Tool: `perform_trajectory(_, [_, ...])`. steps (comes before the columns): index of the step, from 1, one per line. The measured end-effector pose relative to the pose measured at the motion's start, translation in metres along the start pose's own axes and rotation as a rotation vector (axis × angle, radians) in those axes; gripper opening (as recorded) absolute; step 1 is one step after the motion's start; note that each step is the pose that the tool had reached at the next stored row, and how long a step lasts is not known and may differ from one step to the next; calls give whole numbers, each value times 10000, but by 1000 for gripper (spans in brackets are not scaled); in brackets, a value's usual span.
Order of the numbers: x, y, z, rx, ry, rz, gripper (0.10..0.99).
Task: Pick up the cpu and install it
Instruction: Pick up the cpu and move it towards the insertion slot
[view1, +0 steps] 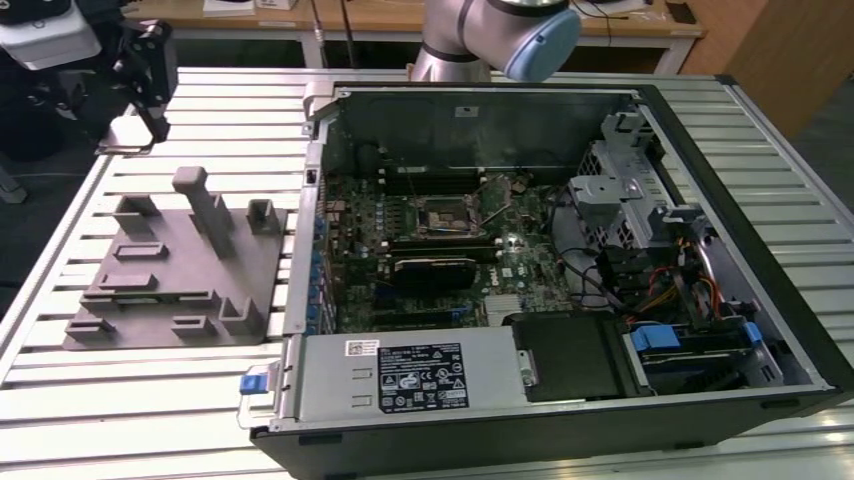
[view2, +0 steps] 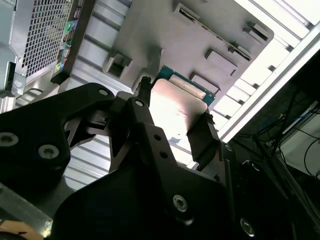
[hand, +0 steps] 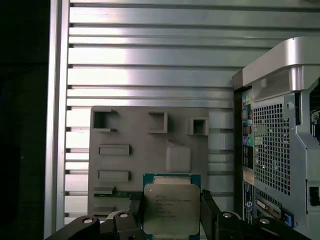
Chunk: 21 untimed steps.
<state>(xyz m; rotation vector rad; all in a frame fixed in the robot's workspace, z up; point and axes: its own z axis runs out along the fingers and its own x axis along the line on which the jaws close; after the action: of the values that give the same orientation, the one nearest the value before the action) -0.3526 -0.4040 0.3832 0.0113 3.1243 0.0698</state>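
The cpu (hand: 170, 207), a small square chip with a silvery top and a green edge, sits between my gripper's (hand: 171, 212) two black fingers (hand: 208, 214). The gripper is shut on it. In the second wrist view the cpu (view2: 176, 107) shines pale between the same fingers (view2: 201, 140) of the gripper (view2: 172, 125). It is held in the air above the slatted table, with the grey fixture (hand: 150, 145) beyond it. In the exterior view the gripper (view1: 144, 95) hangs over the table's far corner at that view's left, behind the grey fixture (view1: 174, 265).
An open computer case (view1: 534, 260) lies on the slatted table (view1: 134, 400), at the exterior view's right of the fixture. Its motherboard shows a black socket frame (view1: 438, 212). The case's rear panel (hand: 280, 150) stands close beside the fixture. The arm's base (view1: 481, 40) rises behind the case.
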Motion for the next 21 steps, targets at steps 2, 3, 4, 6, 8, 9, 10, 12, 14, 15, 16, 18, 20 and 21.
perform_trajectory(2, [-35, 0, 0, 0, 1, 0, 545])
perform_trajectory(3, [-52, 0, 1, 0, 0, 0, 545])
perform_trajectory(4, [-70, 0, 1, 0, 0, -1, 545])
perform_trajectory(6, [-106, 1, 1, 1, 1, -1, 545])
perform_trajectory(8, [-139, 1, 2, 0, 0, 0, 545])
perform_trajectory(9, [-156, 1, 3, 0, 0, 0, 545])
perform_trajectory(10, [-173, 1, 3, 0, 0, 0, 545])
perform_trajectory(12, [-205, 1, 3, 0, 0, 0, 545])
perform_trajectory(14, [-240, 2, 4, 0, 0, -1, 545])
perform_trajectory(15, [-255, 2, 4, 0, 0, 0, 545])
perform_trajectory(16, [-271, 2, 4, 0, 0, 0, 545])
perform_trajectory(18, [-302, 2, 5, 0, 0, -1, 545])
perform_trajectory(20, [-333, 2, 6, 0, 0, -1, 545])
perform_trajectory(21, [-348, 3, 6, 0, 0, 0, 545])
